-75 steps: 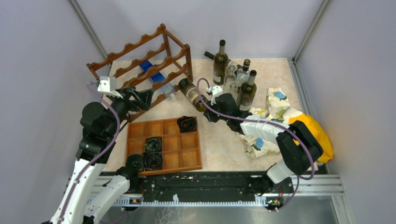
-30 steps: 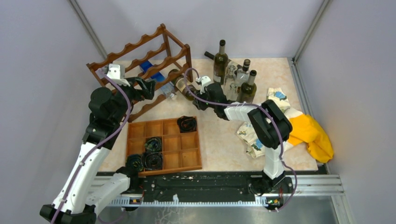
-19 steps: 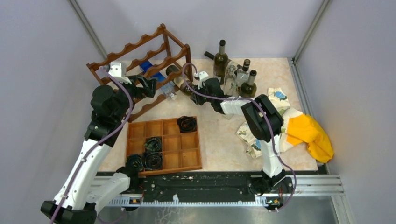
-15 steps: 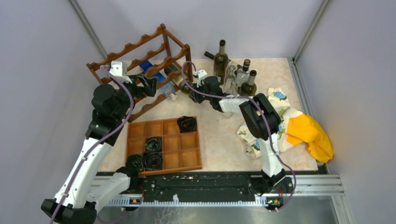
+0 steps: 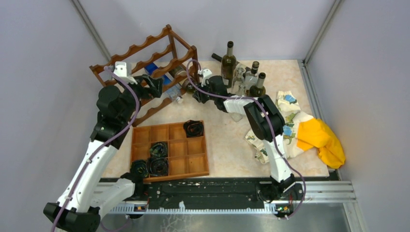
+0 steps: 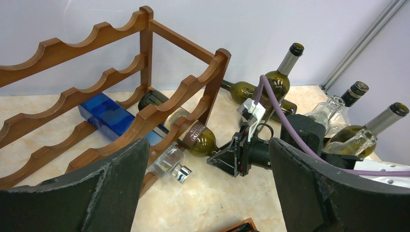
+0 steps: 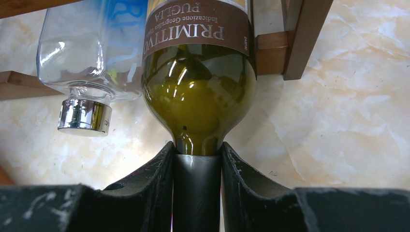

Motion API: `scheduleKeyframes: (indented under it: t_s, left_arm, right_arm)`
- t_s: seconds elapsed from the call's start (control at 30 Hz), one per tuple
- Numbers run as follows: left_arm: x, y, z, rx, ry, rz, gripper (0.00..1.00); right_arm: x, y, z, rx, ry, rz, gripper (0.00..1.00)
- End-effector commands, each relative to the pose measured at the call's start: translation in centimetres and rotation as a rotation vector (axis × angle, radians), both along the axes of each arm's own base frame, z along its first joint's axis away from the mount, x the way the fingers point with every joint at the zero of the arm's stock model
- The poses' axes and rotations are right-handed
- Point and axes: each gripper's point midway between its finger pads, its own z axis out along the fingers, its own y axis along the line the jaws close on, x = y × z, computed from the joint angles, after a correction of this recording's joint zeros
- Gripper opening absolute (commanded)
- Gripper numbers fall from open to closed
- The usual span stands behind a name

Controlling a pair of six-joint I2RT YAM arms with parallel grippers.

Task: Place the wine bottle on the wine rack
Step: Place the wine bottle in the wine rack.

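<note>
My right gripper (image 7: 197, 164) is clamped on the neck of the wine bottle (image 7: 198, 87), one finger pressed against each side. The bottle lies on its side straight ahead of my fingers. It is olive-green glass with a brown label, and its body reaches into the lower tier of the wine rack (image 6: 159, 113). Just beside it lies a clear bottle (image 7: 84, 63) with a silver cap. My left gripper (image 6: 208, 142) gapes wide, holding nothing, facing the rack. Below me is a pale marbled tabletop (image 7: 348, 96), and grey walls (image 5: 241, 24) stand beyond it.
</note>
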Motion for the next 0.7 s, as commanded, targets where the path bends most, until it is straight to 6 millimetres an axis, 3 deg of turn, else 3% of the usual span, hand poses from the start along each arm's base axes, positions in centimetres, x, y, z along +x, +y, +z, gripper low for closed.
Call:
scheduleKeyframes:
  t_s: [0.0,0.33,0.67]
  left_arm:
    - [0.4,0.4,1.4,-0.022,-0.049,0.021,0.98]
    - [0.9,0.0,1.9,-0.003,-0.063,0.006,0.98]
    - [0.3,0.3,2.0,0.002,-0.067,0.011,0.98]
  right_arm:
    - [2.7,1.5,9.2,0.155,-0.24,-0.015,0.0]
    - [1.6,2.0,8.8,0.11,-0.274,-0.074,0.0]
    - [2.3,2.1,9.3,0.078,-0.34,-0.097,0.0]
